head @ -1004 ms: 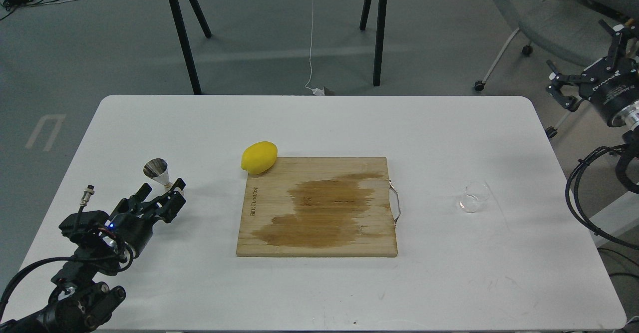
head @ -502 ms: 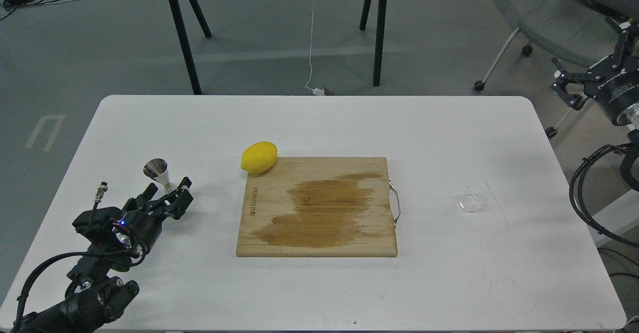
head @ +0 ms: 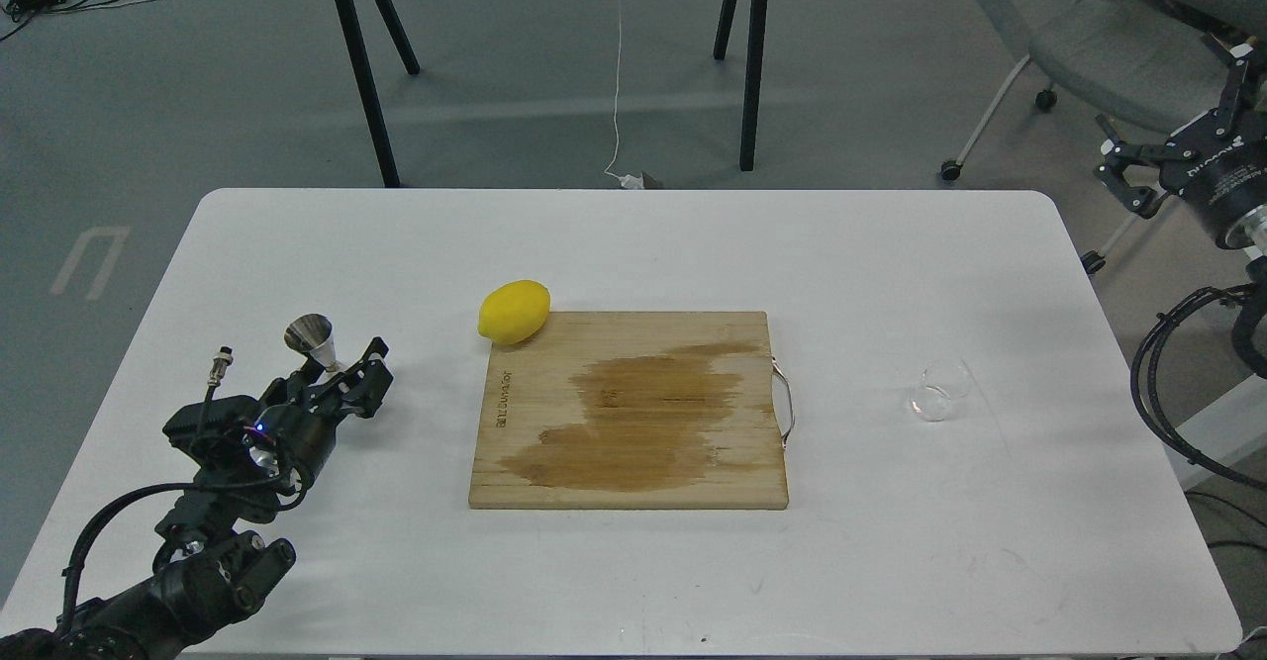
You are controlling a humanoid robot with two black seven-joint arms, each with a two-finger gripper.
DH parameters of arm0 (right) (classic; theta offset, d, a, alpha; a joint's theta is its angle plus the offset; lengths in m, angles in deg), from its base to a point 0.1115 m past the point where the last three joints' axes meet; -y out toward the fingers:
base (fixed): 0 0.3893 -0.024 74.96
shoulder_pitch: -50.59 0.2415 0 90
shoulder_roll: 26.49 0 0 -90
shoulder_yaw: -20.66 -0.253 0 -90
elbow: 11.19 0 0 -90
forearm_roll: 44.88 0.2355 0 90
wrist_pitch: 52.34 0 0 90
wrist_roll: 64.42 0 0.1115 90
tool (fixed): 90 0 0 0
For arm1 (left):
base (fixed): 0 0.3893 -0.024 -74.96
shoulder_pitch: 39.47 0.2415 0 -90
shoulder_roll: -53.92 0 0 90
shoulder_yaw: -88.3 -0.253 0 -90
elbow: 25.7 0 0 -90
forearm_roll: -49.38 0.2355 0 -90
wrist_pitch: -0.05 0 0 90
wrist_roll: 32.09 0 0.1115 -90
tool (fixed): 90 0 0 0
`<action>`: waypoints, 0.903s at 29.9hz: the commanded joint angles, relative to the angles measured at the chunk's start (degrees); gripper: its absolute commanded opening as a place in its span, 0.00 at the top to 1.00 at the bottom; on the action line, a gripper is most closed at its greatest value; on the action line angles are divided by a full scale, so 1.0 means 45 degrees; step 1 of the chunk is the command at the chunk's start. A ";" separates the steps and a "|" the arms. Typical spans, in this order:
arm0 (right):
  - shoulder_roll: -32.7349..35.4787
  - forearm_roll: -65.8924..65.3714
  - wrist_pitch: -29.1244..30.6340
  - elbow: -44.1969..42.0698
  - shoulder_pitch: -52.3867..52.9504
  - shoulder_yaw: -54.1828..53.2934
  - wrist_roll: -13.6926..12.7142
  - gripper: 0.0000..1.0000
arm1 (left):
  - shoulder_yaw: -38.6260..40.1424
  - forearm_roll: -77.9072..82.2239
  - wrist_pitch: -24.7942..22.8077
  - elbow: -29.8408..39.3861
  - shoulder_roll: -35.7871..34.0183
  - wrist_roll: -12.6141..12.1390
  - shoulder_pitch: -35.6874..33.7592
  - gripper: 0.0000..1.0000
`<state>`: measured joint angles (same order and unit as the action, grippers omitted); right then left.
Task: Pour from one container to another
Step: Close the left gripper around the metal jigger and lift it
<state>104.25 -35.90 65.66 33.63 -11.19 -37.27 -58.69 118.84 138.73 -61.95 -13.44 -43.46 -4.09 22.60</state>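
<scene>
The clear glass tumbler (head: 940,390) stands alone on the right side of the white table (head: 633,244). At the left stands the shiny steel jigger (head: 310,335), upright, its upper cone in plain sight. My left gripper (head: 339,375) sits at the jigger's lower half with its fingers spread, and the lower cone lies between them, mostly hidden; I cannot tell whether they touch it. My right gripper (head: 1173,121) hangs open off the table's right edge, far from the tumbler, holding nothing.
A wooden cutting board (head: 630,411) with a dark wet stain fills the table's middle, its metal handle (head: 785,401) on the right side. A yellow lemon (head: 514,312) rests at the board's far-left corner. A chair (head: 1079,56) and black table legs stand on the floor behind.
My left arm has slid forward and to the right, bringing its fingers closer around the jigger's base. The right gripper drifted slightly right and up. The tumbler has not moved.
</scene>
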 commanded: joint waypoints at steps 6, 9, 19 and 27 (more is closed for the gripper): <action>0.0029 0.0017 0.0000 0.0000 -0.0118 -0.0135 -0.0002 0.00 | -0.0282 -0.0303 0.0000 -0.0870 0.0253 0.0000 -0.0276 0.43; 0.0029 0.0017 0.0000 0.0000 -0.0176 -0.0135 -0.0002 0.00 | -0.0848 -0.0342 0.0000 -0.0948 0.0253 0.0000 -0.0276 0.61; 0.0029 0.0017 0.0000 -0.0019 -0.0333 -0.0155 -0.0002 0.00 | -0.1006 -0.1338 0.0000 -0.1007 0.0293 0.0000 -0.0431 0.97; 0.0029 0.0094 0.0000 -0.0039 -0.0314 -0.0466 -0.0041 0.00 | -0.1025 -0.1339 0.0000 -0.0656 0.0059 0.0000 -0.1641 0.99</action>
<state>104.40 -35.84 65.66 33.48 -12.75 -38.14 -58.71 114.26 132.56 -61.95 -17.21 -42.75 -4.09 17.69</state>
